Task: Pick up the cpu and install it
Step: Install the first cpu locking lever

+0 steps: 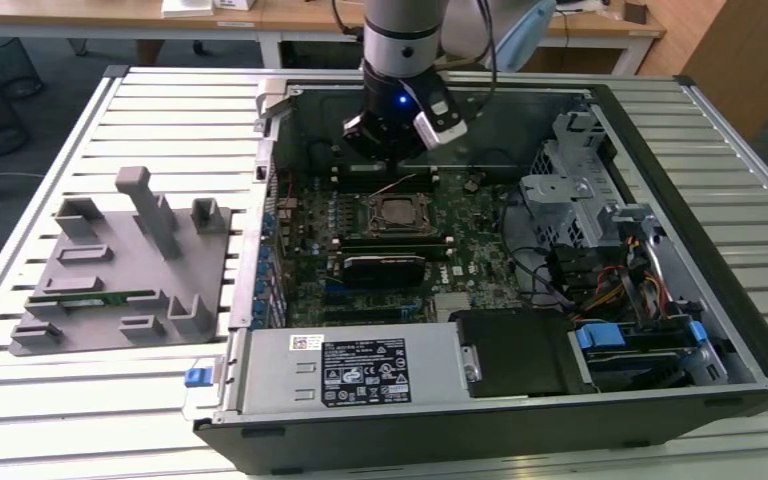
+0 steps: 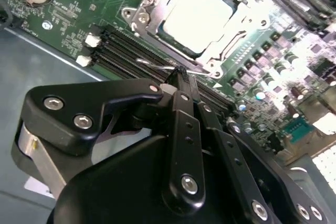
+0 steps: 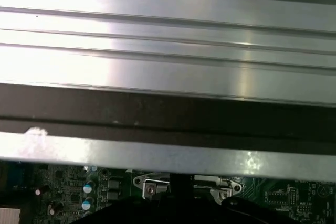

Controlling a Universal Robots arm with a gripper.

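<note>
The cpu (image 2: 197, 14), a flat square chip with a shiny silver top, lies in the motherboard socket (image 1: 396, 213) inside the open computer case, with the metal socket frame (image 2: 157, 3) around it. My gripper (image 2: 181, 74) hangs over the board just beside the socket, toward the case's back wall (image 1: 438, 100). Its black fingers (image 2: 181, 124) are shut together with nothing between them. The tip sits right at the thin wire lever (image 2: 152, 65) along the socket's edge. In the exterior view the gripper (image 1: 387, 158) is low inside the case, just beyond the socket.
Black memory slots (image 2: 131, 51) run beside the socket. A grey fixture plate (image 1: 117, 270) with a green memory stick (image 1: 91, 297) lies at the exterior view's left. The power supply (image 1: 344, 370), drive cage (image 1: 584, 190) and cables (image 1: 598, 280) crowd the case.
</note>
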